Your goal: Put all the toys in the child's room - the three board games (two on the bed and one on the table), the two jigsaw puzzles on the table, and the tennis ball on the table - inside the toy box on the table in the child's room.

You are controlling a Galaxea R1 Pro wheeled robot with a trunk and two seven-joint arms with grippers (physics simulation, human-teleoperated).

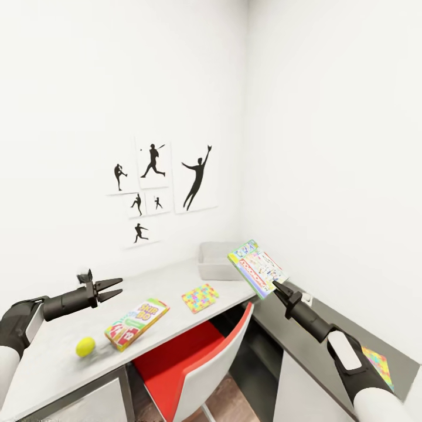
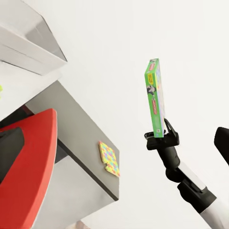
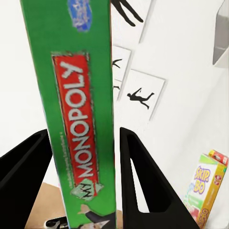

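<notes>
My right gripper (image 1: 275,285) is shut on a green Monopoly board game (image 1: 257,268), held up in the air just right of the grey toy box (image 1: 214,262) at the table's far corner. The wrist view shows its fingers (image 3: 142,183) clamping the box's spine (image 3: 80,114). On the table lie a Skip-Bo game (image 1: 136,322), a yellow tennis ball (image 1: 85,346) and a colourful jigsaw puzzle (image 1: 200,298). A second puzzle (image 1: 378,363) lies on the darker side desk. My left gripper (image 1: 110,289) hovers open above the table, left of the Skip-Bo game.
A red and white chair (image 1: 193,357) is tucked under the table's front edge. White walls meet in the corner behind the toy box, and baseball silhouette pictures (image 1: 196,176) hang on the left wall. The dark side desk (image 1: 316,328) runs along the right wall.
</notes>
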